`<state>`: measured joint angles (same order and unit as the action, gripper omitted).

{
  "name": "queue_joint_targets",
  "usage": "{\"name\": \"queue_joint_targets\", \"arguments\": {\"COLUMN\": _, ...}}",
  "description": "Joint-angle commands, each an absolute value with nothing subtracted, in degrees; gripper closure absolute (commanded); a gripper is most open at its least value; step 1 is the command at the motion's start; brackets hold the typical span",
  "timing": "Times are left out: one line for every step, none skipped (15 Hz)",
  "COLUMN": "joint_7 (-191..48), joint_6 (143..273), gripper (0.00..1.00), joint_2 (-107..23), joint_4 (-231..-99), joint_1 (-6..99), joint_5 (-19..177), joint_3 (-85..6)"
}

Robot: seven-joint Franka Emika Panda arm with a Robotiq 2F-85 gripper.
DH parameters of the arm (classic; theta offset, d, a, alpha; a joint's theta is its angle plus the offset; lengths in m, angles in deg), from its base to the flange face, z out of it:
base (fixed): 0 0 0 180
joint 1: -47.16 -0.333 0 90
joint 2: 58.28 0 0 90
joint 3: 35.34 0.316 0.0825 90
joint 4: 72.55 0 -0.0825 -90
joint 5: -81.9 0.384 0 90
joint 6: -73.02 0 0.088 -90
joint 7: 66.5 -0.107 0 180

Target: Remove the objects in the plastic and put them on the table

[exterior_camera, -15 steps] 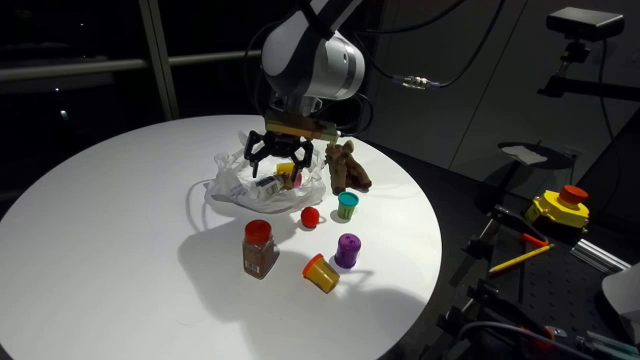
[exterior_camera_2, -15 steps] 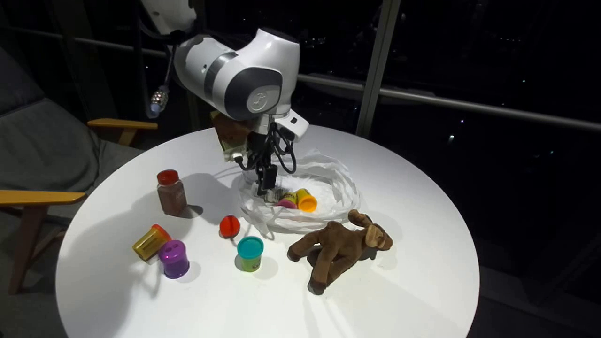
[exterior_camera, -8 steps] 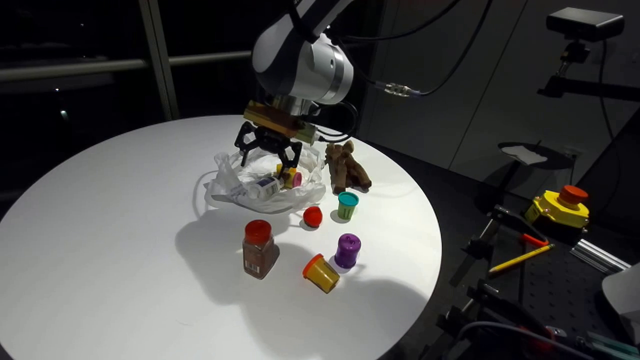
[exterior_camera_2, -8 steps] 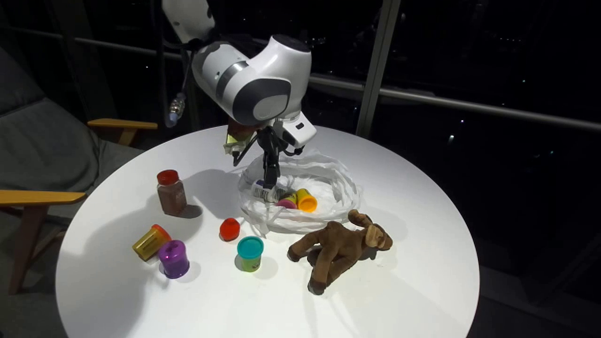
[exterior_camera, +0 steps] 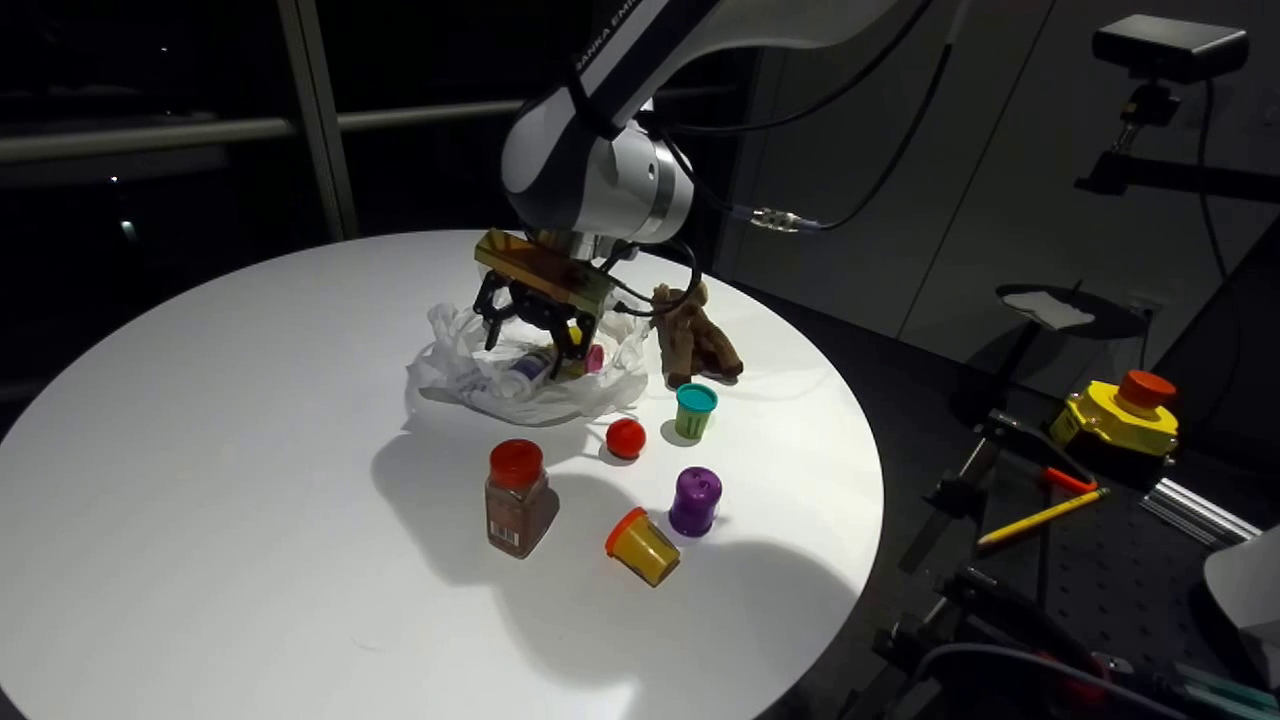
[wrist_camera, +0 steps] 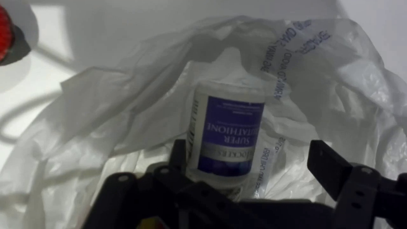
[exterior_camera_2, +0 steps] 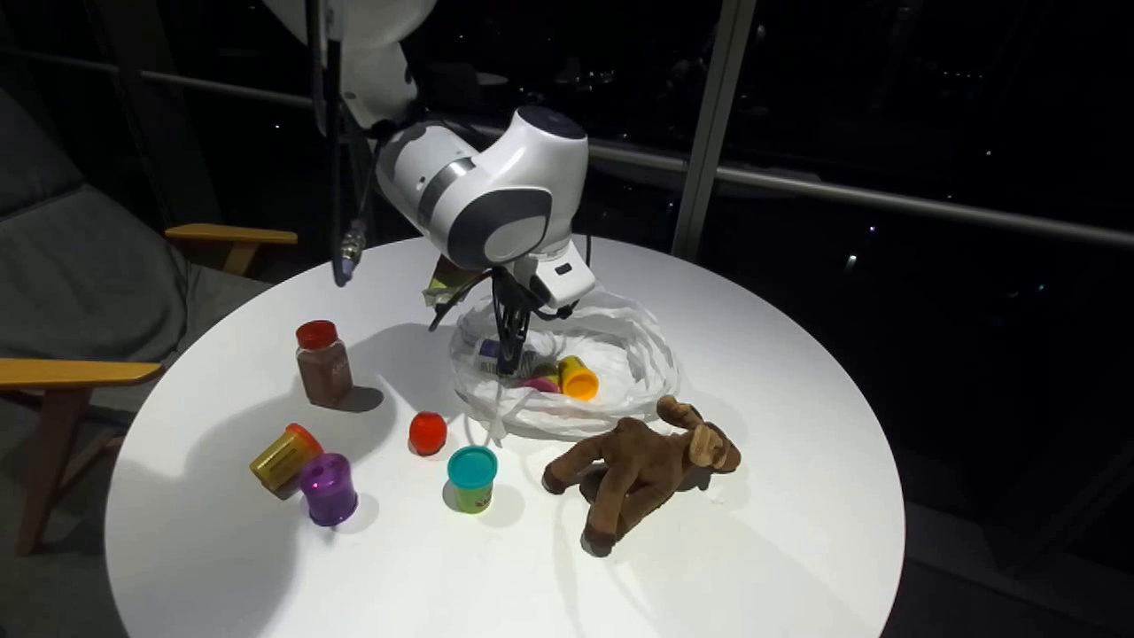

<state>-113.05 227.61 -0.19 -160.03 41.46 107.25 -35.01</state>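
A white crumpled plastic bag (exterior_camera: 450, 378) lies open on the round white table; it also shows in an exterior view (exterior_camera_2: 657, 354) and the wrist view (wrist_camera: 127, 108). In it lies a white bottle with a purple label (wrist_camera: 227, 133), partly visible in an exterior view (exterior_camera_2: 490, 353). Beside the bottle are a tub with a pink lid (exterior_camera_2: 542, 385) and a yellow tub with an orange lid (exterior_camera_2: 580, 381). My gripper (wrist_camera: 249, 157) is open, low over the bag. One finger is close beside the bottle; the other is well apart from it. The bottle's near end is hidden behind the gripper.
On the table stand a red-lidded jar (exterior_camera: 517, 500), a red ball (exterior_camera: 626, 439), a teal-lidded tub (exterior_camera: 694, 410), a purple tub (exterior_camera: 695, 502) and a tipped yellow tub with orange lid (exterior_camera: 643, 547). A brown plush animal (exterior_camera_2: 642, 470) lies beside the bag.
My gripper has moved down into the bag's opening and turned a little, staying open. The red ball has shifted slightly on the table.
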Motion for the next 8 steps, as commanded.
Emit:
{"name": "queue_joint_targets", "arguments": {"joint_7": -117.3, "joint_6": 228.2, "gripper": 0.34, "joint_2": 1.9, "joint_4": -156.9, "joint_1": 40.6, "joint_5": 106.7, "joint_3": -36.2}}
{"name": "queue_joint_targets", "arguments": {"joint_7": -117.9, "joint_6": 228.2, "gripper": 0.42, "joint_2": 2.0, "joint_4": -156.8, "joint_1": 40.7, "joint_5": 106.7, "joint_3": -36.3}}
{"name": "queue_joint_targets", "arguments": {"joint_7": -118.4, "joint_6": 228.4, "gripper": 0.51, "joint_2": 1.9, "joint_4": -156.9, "joint_1": 40.6, "joint_5": 106.5, "joint_3": -36.5}}
{"name": "queue_joint_targets", "arguments": {"joint_7": -118.8, "joint_6": 228.6, "gripper": 0.58, "joint_2": 1.7, "joint_4": -157.1, "joint_1": 40.5, "joint_5": 106.3, "joint_3": -36.8}}
{"name": "queue_joint_targets", "arguments": {"joint_7": -119.2, "joint_6": 228.6, "gripper": 0.67, "joint_2": 1.5, "joint_4": -157.2, "joint_1": 40.4, "joint_5": 106.1, "joint_3": -37.0}}
{"name": "queue_joint_targets", "arguments": {"joint_7": -119.6, "joint_6": 228.9, "gripper": 0.73, "joint_2": 1.1, "joint_4": -157.6, "joint_1": 40.1, "joint_5": 105.7, "joint_3": -37.5}}
{"name": "queue_joint_targets", "arguments": {"joint_7": -119.9, "joint_6": 229.2, "gripper": 0.74, "joint_2": 0.5, "joint_4": -158.1, "joint_1": 39.8, "joint_5": 105.3, "joint_3": -37.8}}
{"name": "queue_joint_targets", "arguments": {"joint_7": -120.1, "joint_6": 229.8, "gripper": 0.74, "joint_2": -0.7, "joint_4": -159.1, "joint_1": 39.1, "joint_5": 104.8, "joint_3": -38.4}}
